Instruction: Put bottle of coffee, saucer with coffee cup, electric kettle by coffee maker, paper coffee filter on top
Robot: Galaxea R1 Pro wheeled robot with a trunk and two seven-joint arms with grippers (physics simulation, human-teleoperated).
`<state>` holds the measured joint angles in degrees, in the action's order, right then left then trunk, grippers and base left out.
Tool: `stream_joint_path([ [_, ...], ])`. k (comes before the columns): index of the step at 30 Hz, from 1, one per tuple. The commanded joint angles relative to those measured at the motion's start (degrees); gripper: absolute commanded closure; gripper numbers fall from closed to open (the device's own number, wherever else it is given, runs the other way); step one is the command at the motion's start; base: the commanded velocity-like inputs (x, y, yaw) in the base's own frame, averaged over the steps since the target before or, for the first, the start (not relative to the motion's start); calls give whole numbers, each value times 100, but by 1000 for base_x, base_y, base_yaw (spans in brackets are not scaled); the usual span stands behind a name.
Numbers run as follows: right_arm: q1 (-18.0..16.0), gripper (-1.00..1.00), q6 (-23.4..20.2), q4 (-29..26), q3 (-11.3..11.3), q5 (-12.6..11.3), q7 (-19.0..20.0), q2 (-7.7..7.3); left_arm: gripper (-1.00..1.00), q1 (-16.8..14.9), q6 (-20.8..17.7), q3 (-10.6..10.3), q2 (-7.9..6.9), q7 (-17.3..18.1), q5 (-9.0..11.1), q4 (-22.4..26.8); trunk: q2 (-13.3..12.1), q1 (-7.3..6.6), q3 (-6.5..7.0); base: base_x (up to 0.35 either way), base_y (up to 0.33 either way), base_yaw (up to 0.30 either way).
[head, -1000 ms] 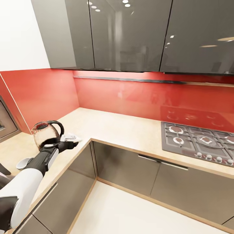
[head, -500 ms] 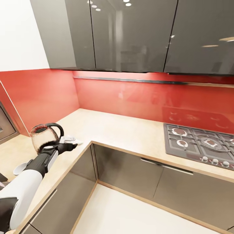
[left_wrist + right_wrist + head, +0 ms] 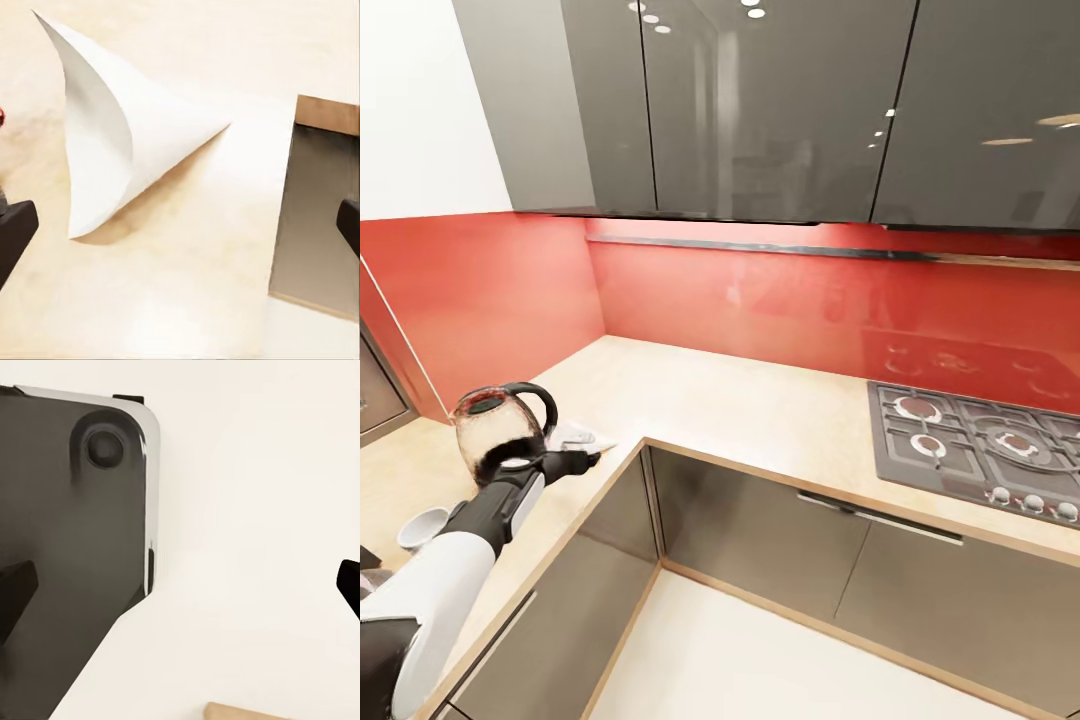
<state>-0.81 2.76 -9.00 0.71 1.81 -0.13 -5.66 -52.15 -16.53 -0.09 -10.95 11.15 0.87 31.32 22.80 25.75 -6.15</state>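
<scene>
Head view: dark-bottomed glass kettle [image 3: 498,432] on countertop [image 3: 740,400].

Left arm [image 3: 435,590] — white forearm, black wrist, reaching forward and up from the lower left of the head view. Left gripper [image 3: 582,461] — black, jaws spread wide, both tips at opposite edges of the left wrist view. Right gripper [image 3: 180,585] — jaws likewise wide apart, dark tips at the edges of its wrist view.

The left claw [image 3: 582,461] partly hides the paper coffee filter [image 3: 578,436]; the frame's edge crops the hob [image 3: 970,450].
</scene>
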Motion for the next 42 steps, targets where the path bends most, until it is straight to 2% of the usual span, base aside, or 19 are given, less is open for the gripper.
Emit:
stream_joint_path([
  [1, -9, -100, 15, 4, 4, 18, 0, 7, -100, 30, -36, 0, 27, 17, 5, 9, 12, 3, -12, 0, 0, 0],
  [6, -22, -100, -1, 3, 0, 13, 4, 101, -100, 192, 23, 0, -34, 20, -23, 20, 12, 3, -12, 155, 0, 0],
  [12, -24, -100, 4, 3, 0, 13, 1, 121, -100, 377, 177, 0, -32, 19, -26, 16, 12, 3, -12, 188, 0, 0],
  [42, -23, -100, 6, 3, -1, 13, -4, 127, -100, 389, 194, 0, -13, 19, -17, 15, 12, 3, -12, 104, 0, 0],
])
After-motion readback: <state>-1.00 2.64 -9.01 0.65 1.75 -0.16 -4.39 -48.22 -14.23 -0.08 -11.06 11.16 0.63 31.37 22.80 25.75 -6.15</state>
